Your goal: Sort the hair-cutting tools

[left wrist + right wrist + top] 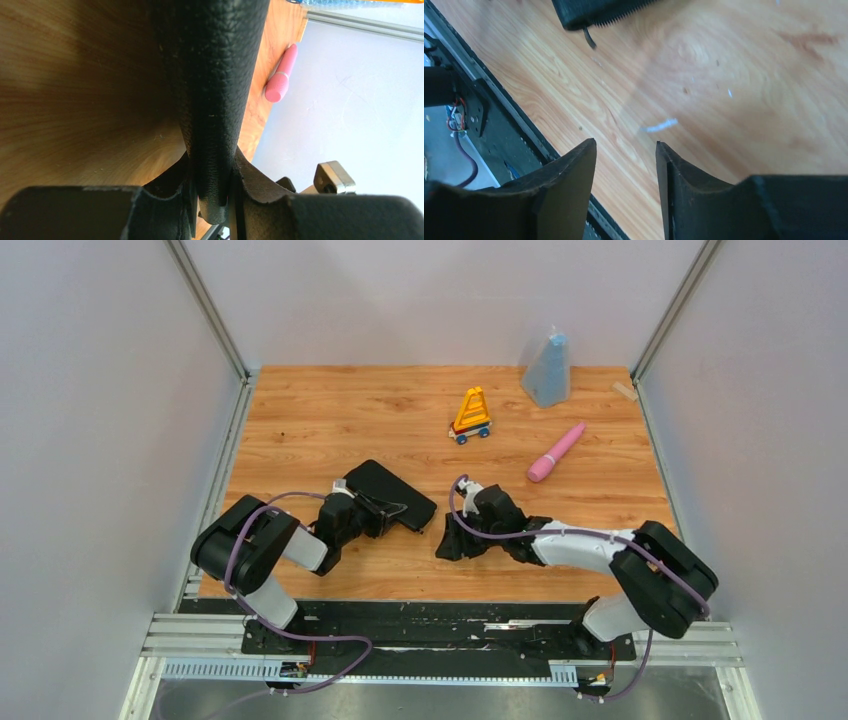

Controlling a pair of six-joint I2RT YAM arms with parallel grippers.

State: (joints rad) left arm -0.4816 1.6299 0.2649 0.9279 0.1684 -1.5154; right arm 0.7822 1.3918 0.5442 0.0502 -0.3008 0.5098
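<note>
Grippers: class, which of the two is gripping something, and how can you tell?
The left gripper: its fingers are shut on a black pouch. The right gripper has its fingers apart, with only table between them.

Matt wood table (300, 440); black case (215, 75) looks pebbled leather.

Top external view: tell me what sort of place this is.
Probably a robot test cell, not a salon: plain white walls on metal posts, a wood-grain table, robot arms bolted to a rail.

Scissors and combs hidden; black textured pouch (397, 492) in left claw (373, 508).
</note>
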